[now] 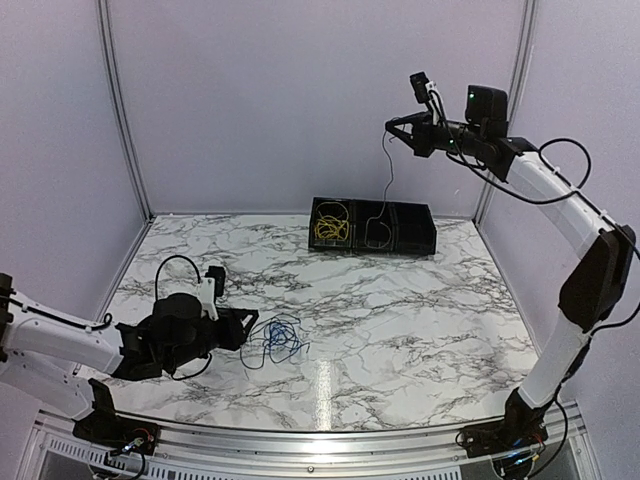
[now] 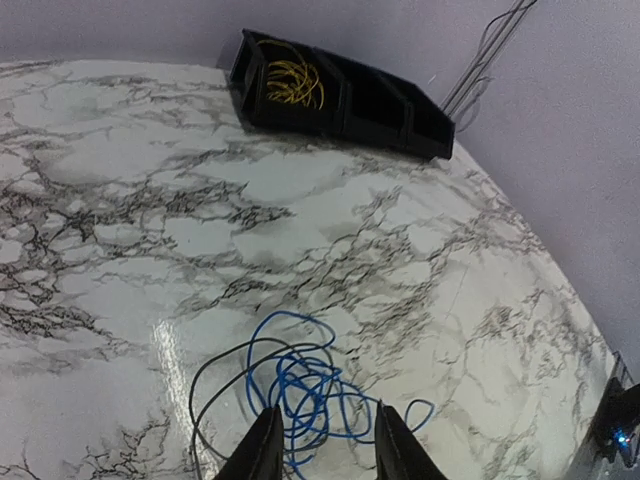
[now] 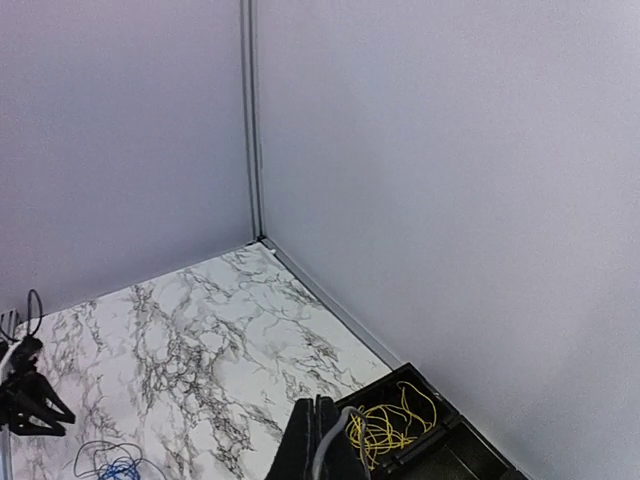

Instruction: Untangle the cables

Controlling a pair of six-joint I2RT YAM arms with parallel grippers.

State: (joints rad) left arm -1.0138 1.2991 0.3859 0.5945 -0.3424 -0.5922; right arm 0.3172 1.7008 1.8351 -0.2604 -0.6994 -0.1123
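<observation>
Black tray (image 1: 400, 247) at the far edge of the desk (image 1: 420, 330): yellow cable (image 1: 330, 228) in its left bin, black cable (image 1: 388, 180) dangling into the middle from the pinching right hand (image 1: 392, 128). Left hand (image 1: 240, 328) half-parted beside the blue cable (image 1: 280, 340).

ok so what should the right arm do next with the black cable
Probably lower it and release: the black cable hangs from the shut right gripper with its lower loop in the tray's middle compartment, beside the yellow cable in the next one.
</observation>
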